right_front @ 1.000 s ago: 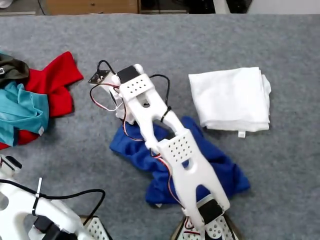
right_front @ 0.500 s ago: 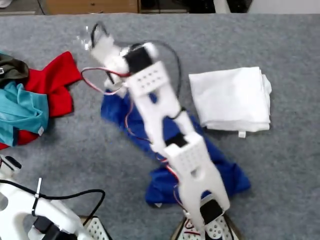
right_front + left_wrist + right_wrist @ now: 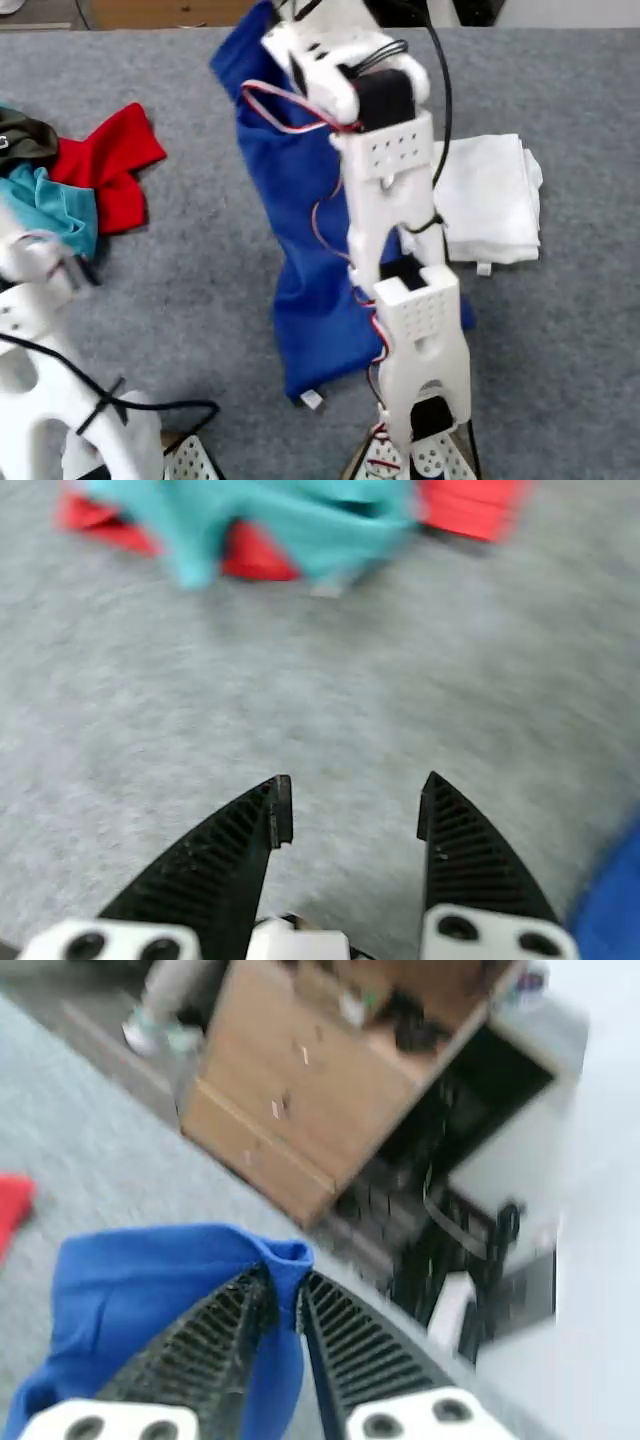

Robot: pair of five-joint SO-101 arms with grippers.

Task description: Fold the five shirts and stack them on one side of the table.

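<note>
Right claw (image 3: 286,1282) is pinching an edge of the crumpled blue cotton shirt (image 3: 300,250), jaws nearly closed on the fabric. It is holding the shirt up at the upper middle of the high view, so the cloth is trailing down onto the grey carpeted tabletop (image 3: 150,300). This looks like the spreading step before folding; next the shirt needs laying flat. Left claw (image 3: 355,800) is hovering wide and empty near the teal shirt (image 3: 45,215) and red shirt (image 3: 115,165) at left. A folded white shirt (image 3: 480,200) is lying at right.
</note>
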